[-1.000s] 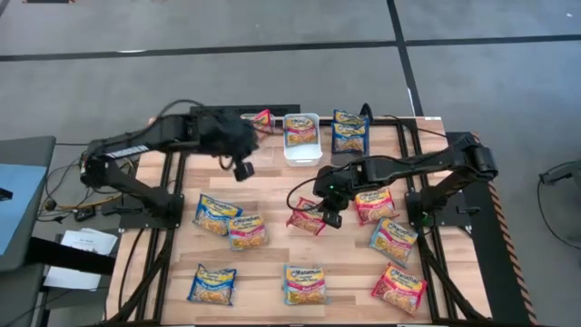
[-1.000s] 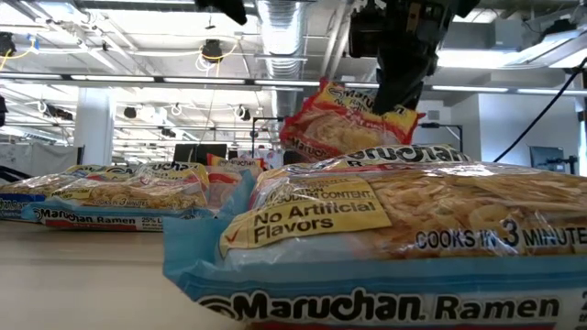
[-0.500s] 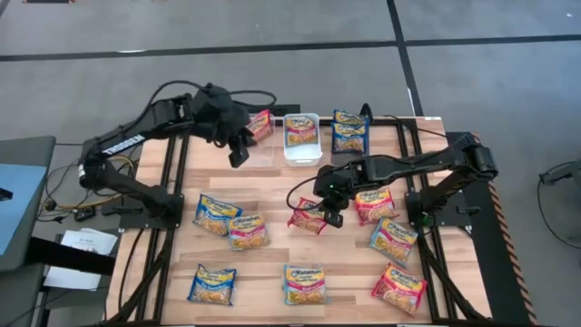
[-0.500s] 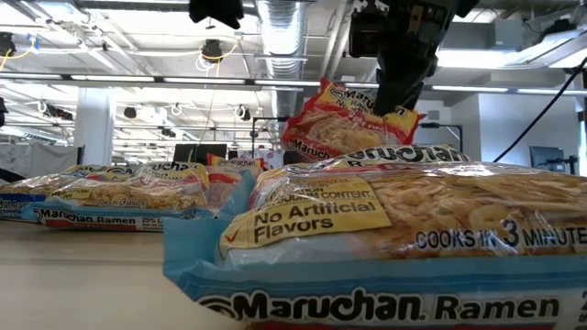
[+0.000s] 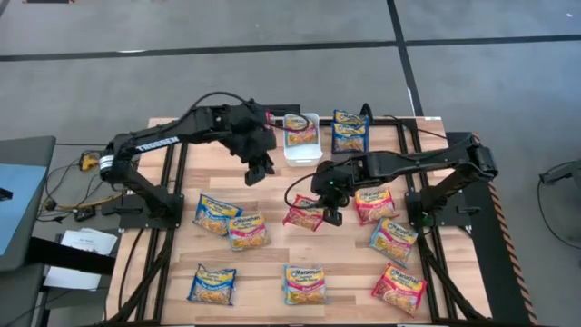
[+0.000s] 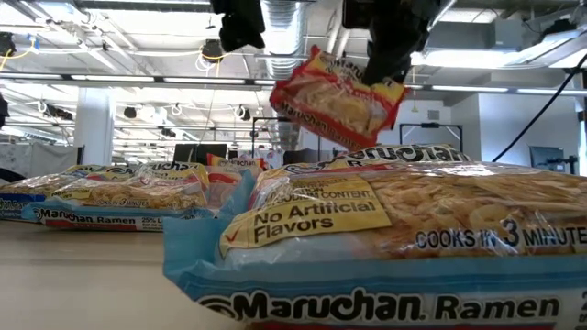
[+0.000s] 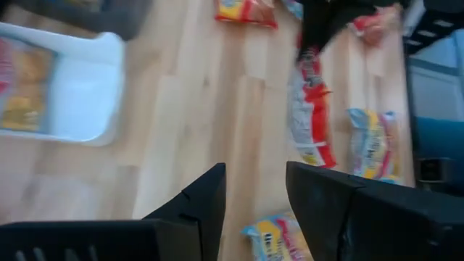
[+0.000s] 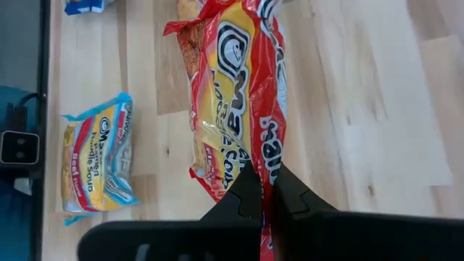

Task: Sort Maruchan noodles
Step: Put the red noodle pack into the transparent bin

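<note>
Several Maruchan noodle packets lie flat on the wooden table. My right gripper is shut on a red packet and holds it in the air over the table's middle. My left gripper hangs open and empty just near of the white bin, to the left of the red packet. The white bin holds one packet. A blue packet lies in the dark bin to its right. My right gripper pinches one end of the red packet between its two fingers, which come down from above. The packet is lifted clear of the table and hangs tilted below the fingers, its free end higher and toward the left arm.
Loose packets lie at the near left, near middle and right. The bins line the far edge. Bare wood shows in the middle between the arms.
My left gripper has moved a little toward the table's right and near side, ending beside the white bin. My right gripper has risen with the red packet, which now hangs higher, more tilted and a little further left.
</note>
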